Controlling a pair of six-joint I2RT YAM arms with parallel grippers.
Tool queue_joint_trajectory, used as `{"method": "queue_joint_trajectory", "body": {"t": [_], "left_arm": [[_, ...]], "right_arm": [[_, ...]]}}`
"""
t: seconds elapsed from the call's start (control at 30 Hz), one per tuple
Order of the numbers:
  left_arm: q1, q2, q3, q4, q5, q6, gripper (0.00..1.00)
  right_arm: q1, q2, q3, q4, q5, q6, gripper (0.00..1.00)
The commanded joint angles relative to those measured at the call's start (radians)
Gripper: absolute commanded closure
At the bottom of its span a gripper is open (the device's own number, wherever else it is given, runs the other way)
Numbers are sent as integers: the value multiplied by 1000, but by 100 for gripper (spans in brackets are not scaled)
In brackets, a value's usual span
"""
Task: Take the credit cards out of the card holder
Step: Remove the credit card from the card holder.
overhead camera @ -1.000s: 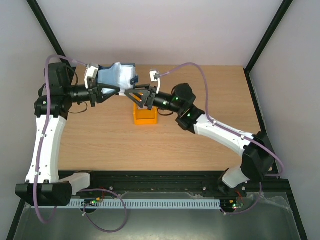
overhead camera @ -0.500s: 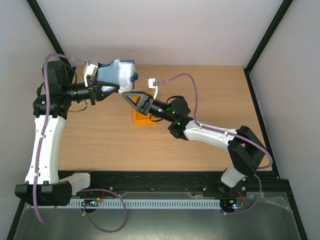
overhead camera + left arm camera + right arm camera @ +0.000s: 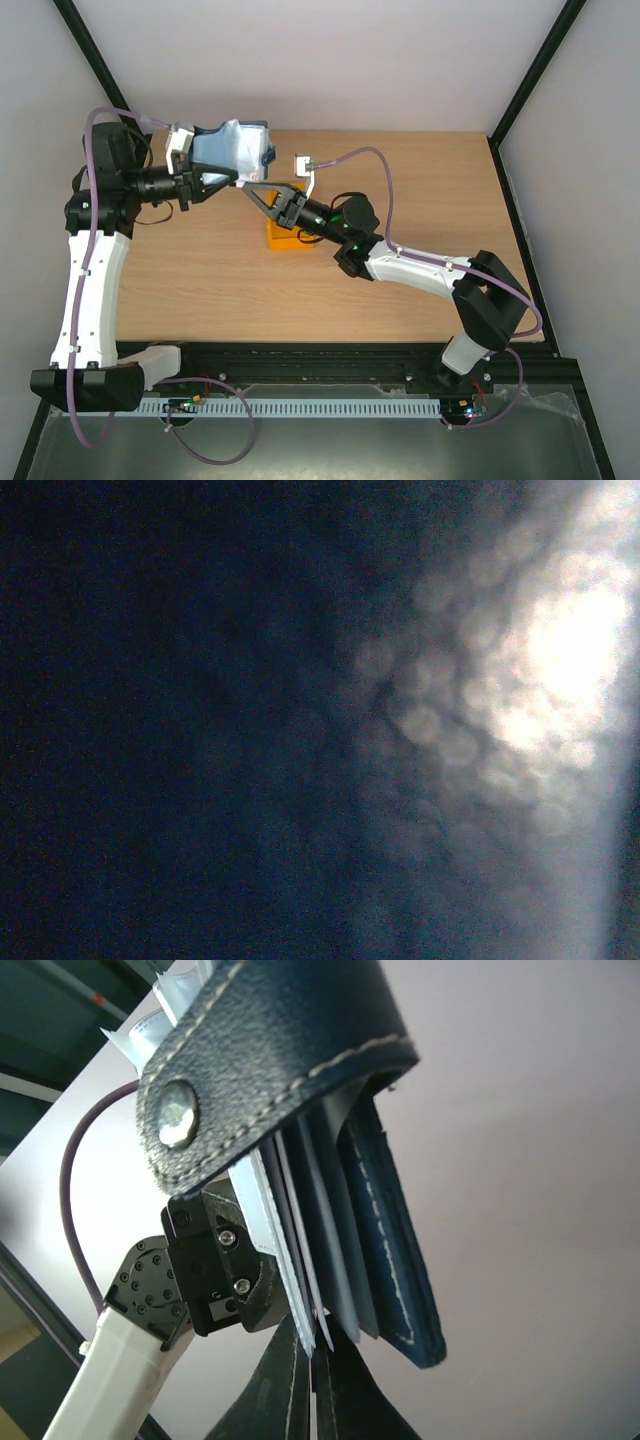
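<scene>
The dark navy card holder (image 3: 236, 148) hangs in the air above the table's far left, with my left gripper (image 3: 230, 177) shut on it. In the right wrist view the card holder (image 3: 300, 1050) hangs open end down, its snap tab folded across the top. Several pale credit cards (image 3: 285, 1250) stick out below it. My right gripper (image 3: 318, 1348) points up from underneath, and its jaws are shut on the lower corner of one card. From above, my right gripper (image 3: 247, 190) touches the holder's lower edge. The left wrist view is a dark blur.
An orange bin (image 3: 290, 235) stands on the wooden table (image 3: 430, 210) just below and right of the two grippers. The left arm's black wrist block (image 3: 215, 1260) sits close behind the cards. Black frame posts (image 3: 535, 75) rise at the back corners.
My right gripper has turned slightly at the holder's lower edge and closed from open to shut. The left gripper and holder hardly moved.
</scene>
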Motion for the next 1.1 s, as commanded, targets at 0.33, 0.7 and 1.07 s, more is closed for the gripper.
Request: {"method": "queue_joint_trajectory", "body": {"t": [0.33, 0.7, 1.07], "left_arm": [[5, -10, 18, -30, 63, 44, 80], [5, -11, 13, -21, 39, 40, 80], [5, -9, 8, -10, 17, 29, 98]], "right_arm": [[4, -46, 50, -145, -58, -155, 98], [3, -83, 68, -328, -120, -273, 98], [4, -97, 80, -432, -156, -337, 98]]}}
